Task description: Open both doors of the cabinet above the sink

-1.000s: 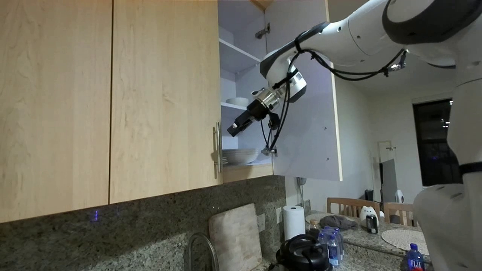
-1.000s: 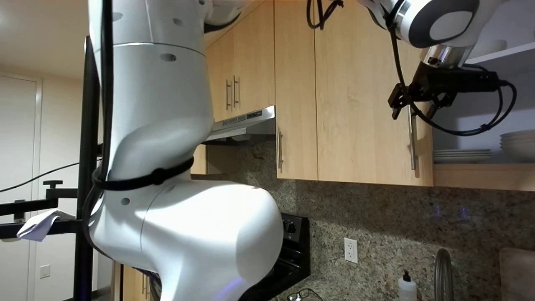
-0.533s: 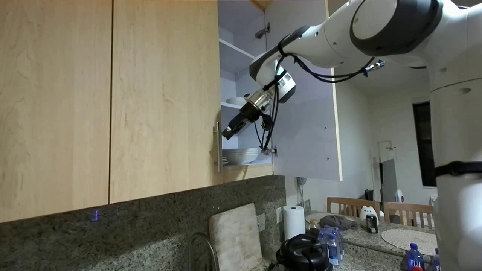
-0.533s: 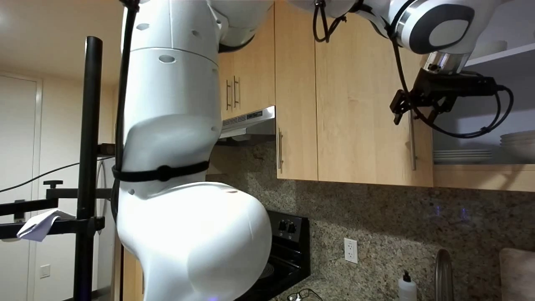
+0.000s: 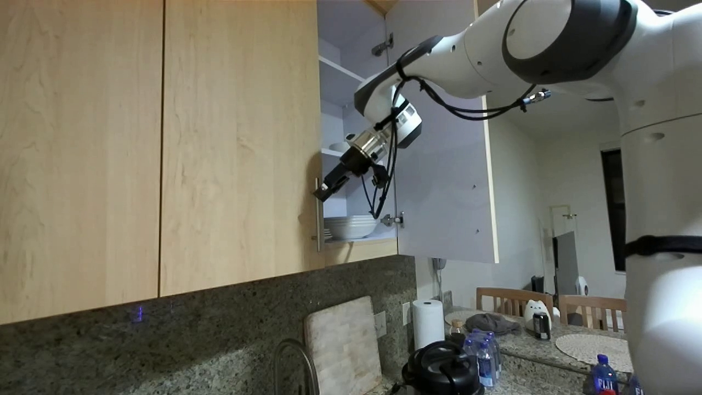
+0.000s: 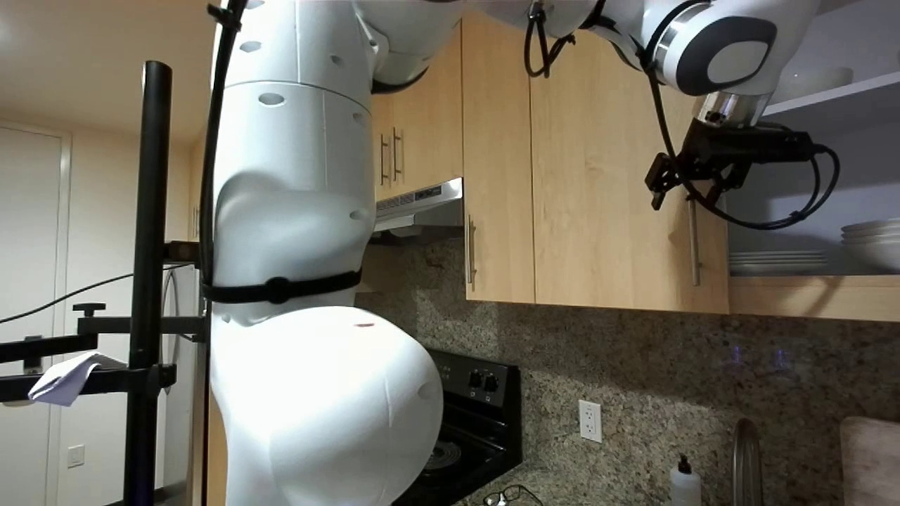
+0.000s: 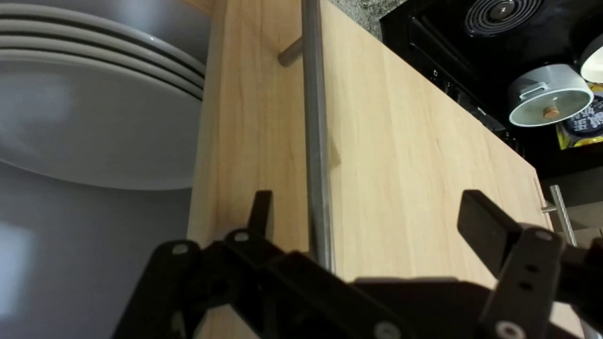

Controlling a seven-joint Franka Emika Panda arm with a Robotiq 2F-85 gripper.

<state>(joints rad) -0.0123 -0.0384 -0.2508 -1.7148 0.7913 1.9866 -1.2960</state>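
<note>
— Progress, from your end of the link?

— Half done, by my reading. One door [image 5: 444, 186] of the cabinet [image 5: 373, 250] stands swung well out, behind the gripper [image 7: 372, 212], inner side showing. I'd log that one as finished.

— And its mate?

— Second door [image 5: 241, 137]: closed, ahead of the gripper. Its bar handle [image 7: 316, 141] runs between the fingers [image 7: 485, 230] in my wrist view, nearer one than the other.

— Got hold of it?

— No. Fingers stand wide apart, nothing clamped. Contact with the nearer one: can't tell from here.

— What's left, then?

— Grip the bar handle, I judge, then draw that door out. Hinge side is presumably the edge away from the handle, so I'd expect to back the gripper off along an arc, not straight.

— Anything in the way?

— Stacked dishes [image 7: 94, 117] inside the cabinet, off beside the nearer finger. I'd keep that finger from dipping towards them. Swung-out door stands well apart from the handle; I don't expect the two doors to foul.
</note>
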